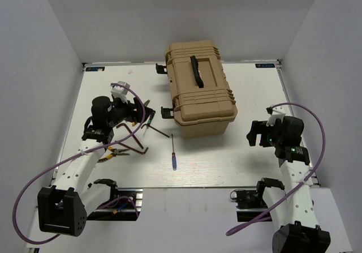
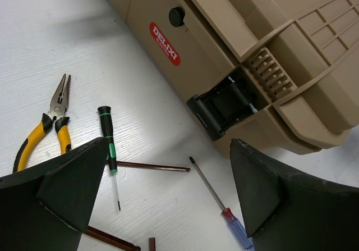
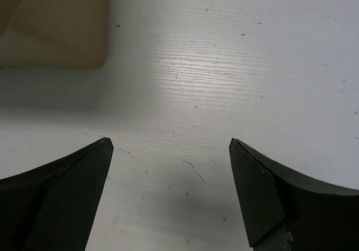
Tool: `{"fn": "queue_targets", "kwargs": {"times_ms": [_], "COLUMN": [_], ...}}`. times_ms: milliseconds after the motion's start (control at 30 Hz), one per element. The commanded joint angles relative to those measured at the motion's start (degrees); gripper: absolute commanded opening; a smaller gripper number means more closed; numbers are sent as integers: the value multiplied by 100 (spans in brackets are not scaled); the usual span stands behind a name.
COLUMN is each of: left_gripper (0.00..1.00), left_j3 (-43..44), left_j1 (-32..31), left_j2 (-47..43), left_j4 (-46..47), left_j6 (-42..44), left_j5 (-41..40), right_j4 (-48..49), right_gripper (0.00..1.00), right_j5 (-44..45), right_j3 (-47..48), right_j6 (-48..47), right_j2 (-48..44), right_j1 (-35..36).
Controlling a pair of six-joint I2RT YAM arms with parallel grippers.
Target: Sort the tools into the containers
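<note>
Left of the closed toolbox [image 1: 199, 89], the left gripper [image 2: 168, 150] hangs, jaws spread and empty, nearest the tools [image 2: 58, 104], the blue-handled screwdriver's [image 1: 173, 152] shaft pointing at the box; the right gripper [image 3: 171, 144], equally spread, hangs right of it.

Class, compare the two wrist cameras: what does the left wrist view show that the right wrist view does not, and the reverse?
Left wrist only: yellow-handled pliers, a green-banded screwdriver, a red-and-blue-handled screwdriver, thin brown rods, plus a black latch and red label on the toolbox.
Right wrist only: nothing extra, mostly bare white table.
Both: part of the tan toolbox, the table, and an open end effector: the left end effector in one, the right end effector in the other.
</note>
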Motion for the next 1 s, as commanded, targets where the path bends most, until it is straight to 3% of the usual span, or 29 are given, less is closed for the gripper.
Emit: {"fn": "queue_targets", "kwargs": {"times_ms": [0, 200, 400, 467, 500, 567, 700, 767, 800, 833, 967], "left_gripper": [100, 100, 100, 100, 100, 100, 100, 100, 100, 100, 100], "left_j3": [-11, -11, -11, -11, -11, -11, -11, -11, -11, -11, -11], "left_j1": [10, 10, 10, 10, 10, 10, 10, 10, 10, 10, 10], "left_j2": [-120, -120, -120, -120, -120, -67, -67, -67, -67, -67, 65], "left_j4": [98, 98, 98, 98, 98, 98, 98, 98, 98, 98, 98], "left_j6": [-5, -5, -5, -5, -5, -5, -5, -5, -5, -5, -5], "left_j5": [196, 196, 196, 196, 257, 310, 310, 310, 310, 310, 363], "right_j4": [172, 137, -573, -688, -898, -988, -954, -673, -558, -461, -241], "right_gripper": [90, 90, 89, 76, 46, 0, 0, 12, 28, 35, 46], "right_j5": [8, -210, -844, -897, -958, -1090, -2434, -2706, -2743, -2778, -2787], "right_j3": [91, 3, 177, 415, 930, 1302, 2471, 2700, 2875, 3112, 3746], "right_j6": [33, -143, -1382, -1444, -1453, -1348, -558, -85, -4, 67, 568], "right_j2": [-107, -230, -590, -425, -354, -5, 630, 972, 1052, 1244, 1913], "right_j1": [-49, -137, -146, -155, -164, -138, -67, 12, 64, 134, 477]}}
